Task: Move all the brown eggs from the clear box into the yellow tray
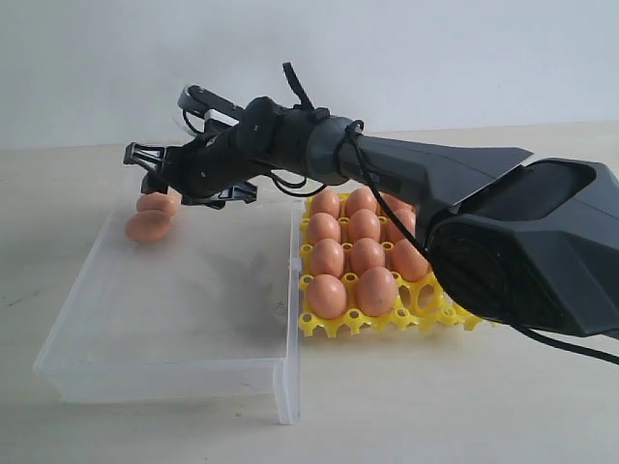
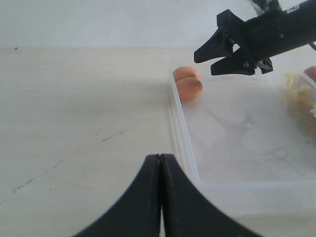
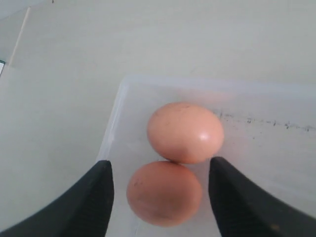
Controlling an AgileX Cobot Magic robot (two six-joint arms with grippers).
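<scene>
The left hand [image 2: 160, 158] has its two dark fingers pressed together, holding nothing, and hangs over the pale worktop [image 2: 74, 123] just outside the clear box [image 2: 185, 138].

In the exterior view the clear box [image 1: 174, 372] lies on the left of the worktop [image 1: 435, 406]. Two brown eggs [image 1: 151, 217] lie touching each other in its far left corner, one behind the other against the side wall. The right hand [image 1: 145, 166] hovers just above them with its fingers spread wide and gripping nothing. The left wrist view shows a gap between this hand [image 2: 205, 64] and the pair of eggs [image 2: 187, 81]. From its own camera, the right hand [image 3: 159, 165] has a dark finger on either side of the nearer egg [image 3: 164, 192]. The farther egg [image 3: 185, 132] lies just beyond, close to the corner of the box [image 3: 116, 113].

Just right of the box, touching or nearly touching its wall, sits the yellow tray [image 1: 329, 327]. Its visible cups hold brown eggs in rows [image 1: 366, 254], and bare yellow cups show at its front right. The black right arm [image 1: 435, 174] reaches over the tray from the right and hides much of its right side.
</scene>
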